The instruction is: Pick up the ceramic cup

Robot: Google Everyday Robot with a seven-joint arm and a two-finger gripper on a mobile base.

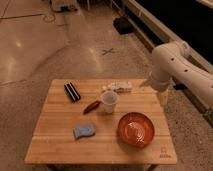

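The small white ceramic cup (109, 101) stands upright near the middle of the wooden table (60, 145). The white arm (172, 62) reaches in from the right and bends down at the table's right edge. The gripper (162, 96) hangs below the arm's end, just beyond the right edge of the table and well to the right of the cup, holding nothing that I can see.
A wide orange-red bowl (135, 129) sits right of and in front of the cup. A red item (91, 106) lies against the cup's left side. A blue sponge (84, 131), a black object (72, 92) and a white packet (120, 86) also lie on the table.
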